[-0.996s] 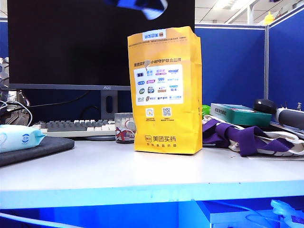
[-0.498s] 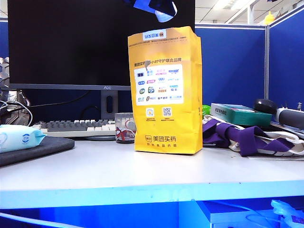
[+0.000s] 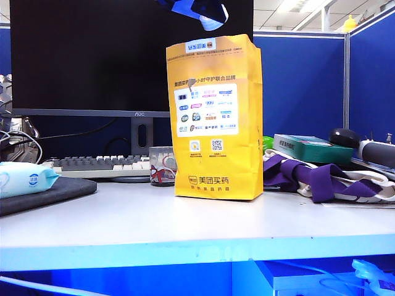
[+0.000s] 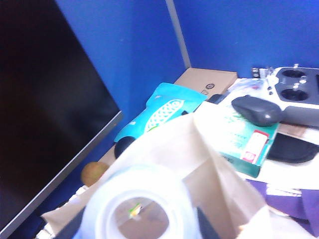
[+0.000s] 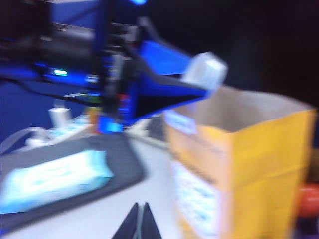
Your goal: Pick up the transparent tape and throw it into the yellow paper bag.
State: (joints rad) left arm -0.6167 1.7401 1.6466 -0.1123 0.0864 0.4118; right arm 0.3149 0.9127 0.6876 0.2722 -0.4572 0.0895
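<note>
- The left arm is held high over the table [image 3: 185, 228], with the left claw [image 3: 207, 13] seen at the upper edge of the exterior view, just above the open mouth of the yellow paper bag [image 3: 216, 123].
- In the right wrist view the left claw [image 5: 199, 79] is shown level, reaching in from the side with its blue and black fingers toward the bag's [image 5: 249, 164] near rim.
- The left claw is closed part-way on the transparent tape [image 4: 142, 206], which is gripped between the fingers.
- The right claw [image 5: 139, 221] is held high over the table, its two dark fingertips drawn together with only a sliver between them; nothing is held by it.
- The tape [image 5: 205, 69] is shown as a small pale, whitish ring with a clear round hole; through the hole the brown inside of the bag [image 4: 219, 184] is seen.
- The bag is stood upright on the table, yellow outside, with a white panel of coloured logos facing the exterior camera.
</note>
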